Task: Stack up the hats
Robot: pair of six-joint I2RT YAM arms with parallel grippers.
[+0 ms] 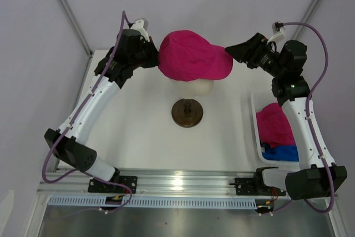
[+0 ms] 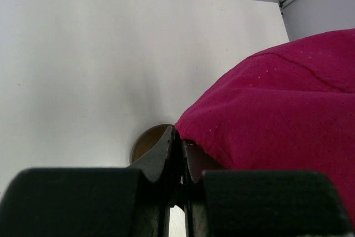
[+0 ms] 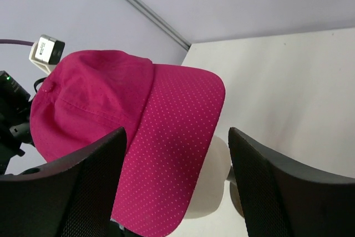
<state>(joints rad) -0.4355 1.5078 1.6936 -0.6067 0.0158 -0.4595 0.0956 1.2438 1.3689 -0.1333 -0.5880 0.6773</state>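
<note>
Pink hat (image 1: 191, 56) sits on the mannequin head (image 1: 201, 87), brim pointing toward the right arm. Left gripper (image 1: 157, 58) is closed to a slit at the hat's rear edge. Fabric meets the fingertips (image 2: 166, 148), but we cannot tell if it is pinched. Right gripper (image 1: 232, 53) stands wide open around the brim tip, holding nothing. Second pink hat (image 1: 274, 125) and blue hat (image 1: 280, 152) lie in the bin (image 1: 254, 131).

I saw bright, even overhead light on the matte white tabletop (image 1: 138, 131), with only faint shadows. Glare streaked the brushed aluminium rail (image 1: 183, 180). The left wrist's black plastic fingers (image 2: 83, 203) looked soft-edged, while the magenta-pink fabric baseball cap (image 2: 277, 115) was crisp.
</note>
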